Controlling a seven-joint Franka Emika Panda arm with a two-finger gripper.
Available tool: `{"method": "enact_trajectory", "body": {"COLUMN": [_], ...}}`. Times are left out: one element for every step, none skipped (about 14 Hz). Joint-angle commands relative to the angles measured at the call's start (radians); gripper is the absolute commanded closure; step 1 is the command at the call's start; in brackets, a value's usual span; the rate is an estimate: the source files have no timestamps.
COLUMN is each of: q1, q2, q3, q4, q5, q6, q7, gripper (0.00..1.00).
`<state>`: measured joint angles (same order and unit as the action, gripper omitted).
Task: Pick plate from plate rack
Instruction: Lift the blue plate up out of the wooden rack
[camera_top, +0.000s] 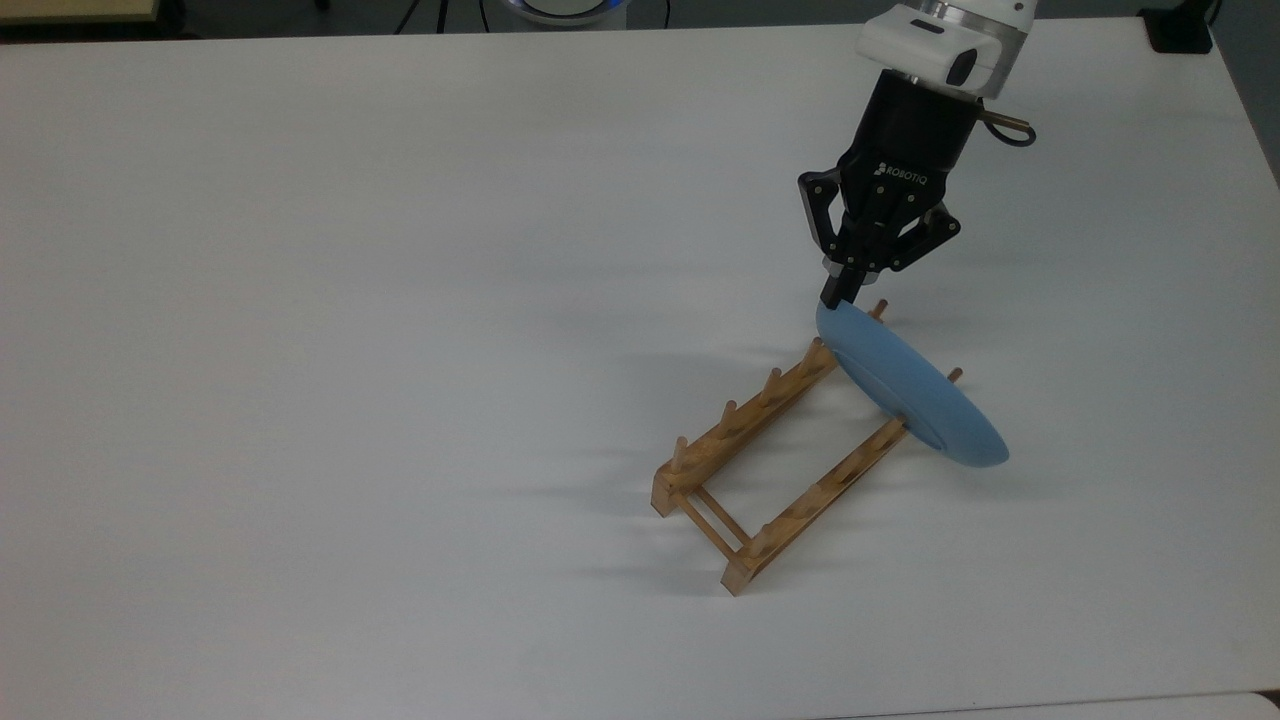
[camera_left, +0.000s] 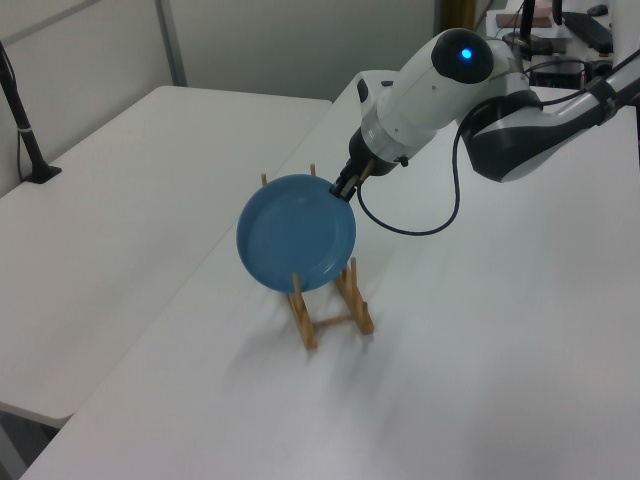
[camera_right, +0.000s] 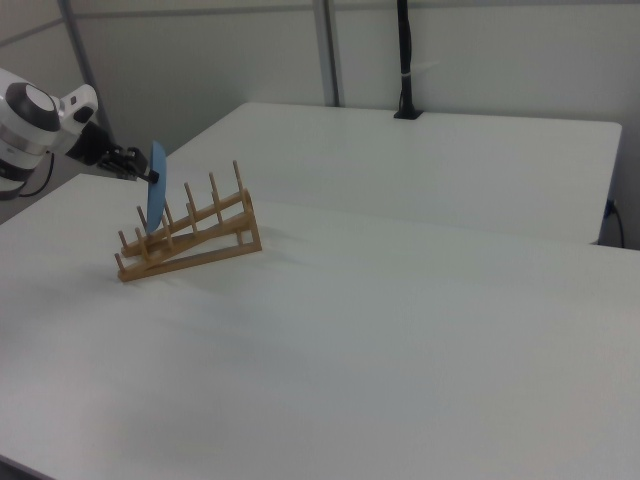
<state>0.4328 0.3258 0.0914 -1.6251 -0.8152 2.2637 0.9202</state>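
Note:
The light-blue plate (camera_top: 915, 398) stands on edge between the second and third pairs of pegs from the top view's right end of the wooden plate rack (camera_top: 745, 448), tilted away from the rack's open length. My gripper (camera_top: 838, 296) comes down from above and is shut on the plate's upper rim. In the left view the plate (camera_left: 296, 233) faces the camera, with the gripper (camera_left: 342, 188) pinching its upper right edge above the rack (camera_left: 330, 312). In the right view the plate (camera_right: 156, 192) shows edge-on near the left end of the rack (camera_right: 192, 235), with the gripper (camera_right: 143, 176) on its top.
The rack sits on a wide white table (camera_top: 400, 300). A second white table (camera_left: 130, 190) lies across a gap, with a black pole (camera_left: 25, 130) on it. A black cable (camera_left: 420, 225) loops from the arm. A dark object (camera_top: 1180, 30) sits at the table's far corner.

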Motion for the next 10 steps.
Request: {"method": "enact_trajectory", "body": {"q1": [0.003,0.001,0.001,0.001,0.0,0.0,-0.002,-0.006,-0.011,-0.014], "q2": [-0.021,-0.027,-0.03,-0.033,-0.043,-0.053,-0.068,-0.079,-0.086,-0.094], "q3": [-0.004,-0.004,-0.004,-0.004,-0.004,-0.004,-0.004,-0.002,-0.002,-0.002], "q4": [-0.002,-0.002,-0.002,-0.002,-0.002,-0.002,-0.004,-0.004,-0.006,-0.006], "q5": [-0.021,-0.021,-0.021,-0.021,-0.019,-0.018,-0.013,-0.009,-0.007,-0.004], "q6": [0.002,0.002,0.002,0.0,0.0,-0.003,-0.004,-0.006,-0.007,-0.015], "q7": [0.016,0.016,0.014,0.014,0.014,0.012,0.014,0.014,0.014,0.014], "gripper": [0.98,1.0,1.0,1.0,1.0,1.0,1.0,1.0,1.0,1.0]}}
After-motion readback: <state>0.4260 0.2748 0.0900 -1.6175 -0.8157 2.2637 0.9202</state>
